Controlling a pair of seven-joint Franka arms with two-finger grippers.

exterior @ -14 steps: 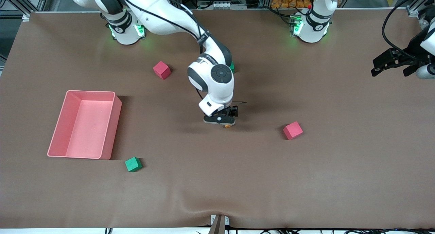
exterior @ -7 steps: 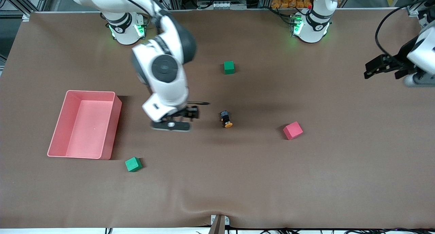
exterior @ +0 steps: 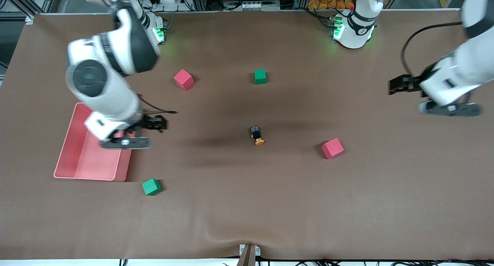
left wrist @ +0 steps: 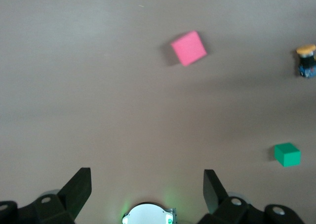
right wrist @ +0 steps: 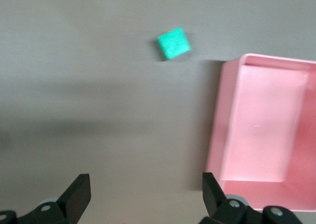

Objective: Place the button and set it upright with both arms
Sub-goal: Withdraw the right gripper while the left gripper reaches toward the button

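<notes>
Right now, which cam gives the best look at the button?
The front view: the button sits whole in mid-table, lying on its side, orange cap toward the camera, with neither hand near it. The left wrist view catches it only at the frame edge. The right wrist view doesn't show it.

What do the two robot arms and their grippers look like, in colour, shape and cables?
Both arms are white, rounded and jointed, with black bands and a round dark cap at the joint. Green lights glow at their bases. The right gripper and the left gripper are black with two fingers. A black cable loops along each arm.
</notes>
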